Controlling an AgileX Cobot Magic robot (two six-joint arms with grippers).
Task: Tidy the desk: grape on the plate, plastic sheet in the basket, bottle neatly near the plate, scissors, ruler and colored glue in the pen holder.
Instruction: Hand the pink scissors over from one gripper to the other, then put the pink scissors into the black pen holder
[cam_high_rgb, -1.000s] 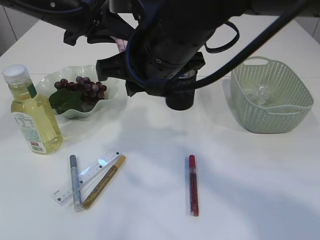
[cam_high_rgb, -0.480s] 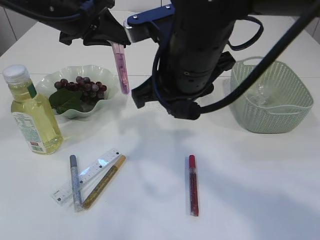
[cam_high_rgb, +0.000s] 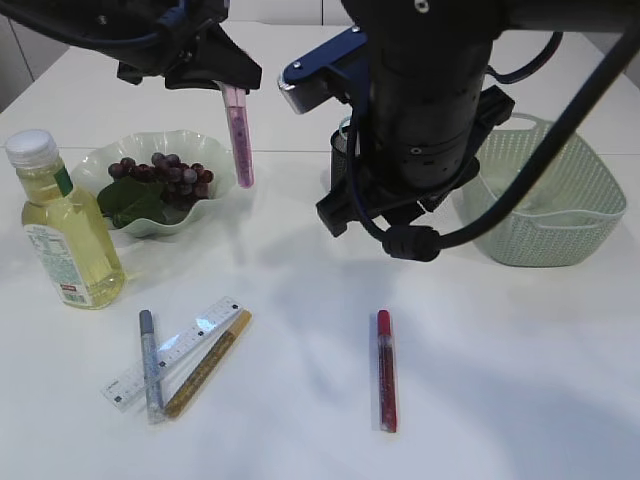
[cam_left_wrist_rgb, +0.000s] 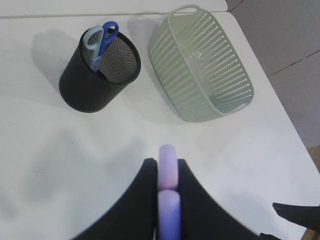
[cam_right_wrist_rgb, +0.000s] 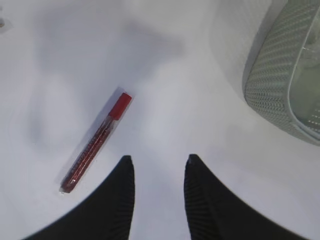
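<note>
Left gripper (cam_left_wrist_rgb: 167, 195): clamped on the pink glue tube (cam_high_rgb: 238, 135), hanging upright, above the table

Pen holder (cam_left_wrist_rgb: 100, 67): ahead and left of the tube in the left wrist view; scissors (cam_left_wrist_rgb: 100, 40) already inside

Right gripper (cam_right_wrist_rgb: 157, 172): parted, empty; red glue tube (cam_right_wrist_rgb: 95, 142) lies diagonal, just ahead-left

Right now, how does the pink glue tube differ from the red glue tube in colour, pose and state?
The pink glue tube hangs nearly upright in the air, clamped in the left gripper; the red glue tube lies flat on the table, untouched. The right gripper is above the red one, jaws open and empty. Both are slim glitter-glue tubes, and neither is in the pen holder.
</note>
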